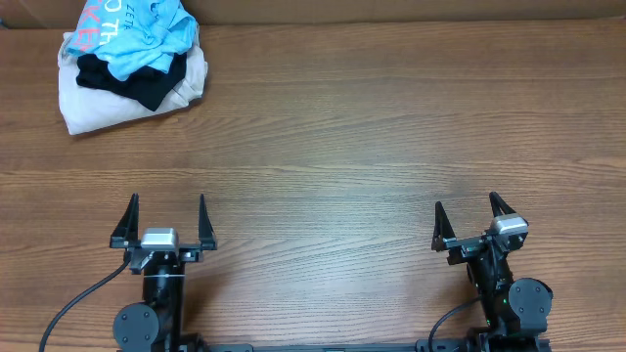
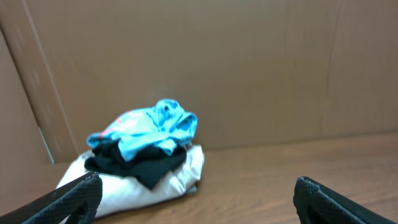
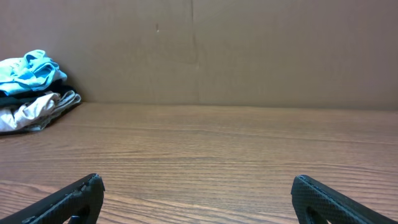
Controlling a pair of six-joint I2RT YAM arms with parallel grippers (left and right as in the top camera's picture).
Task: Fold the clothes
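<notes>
The light sky-blue T-shirt (image 1: 137,34) lies crumpled on top of a pile at the table's far left corner, red-orange lettering showing at its left. It also shows in the left wrist view (image 2: 152,127) and the right wrist view (image 3: 28,70). My left gripper (image 1: 167,217) is open and empty near the front edge, far from the pile; in its own view its fingers (image 2: 198,194) frame part of the pile and bare table. My right gripper (image 1: 468,217) is open and empty at the front right, its fingers (image 3: 198,194) wide apart.
Under the blue shirt lie a black garment (image 1: 132,80) and a cream-white garment (image 1: 93,103). A brown cardboard wall (image 2: 249,68) stands along the table's far edge. The wooden table (image 1: 372,127) stretches between the grippers and the pile.
</notes>
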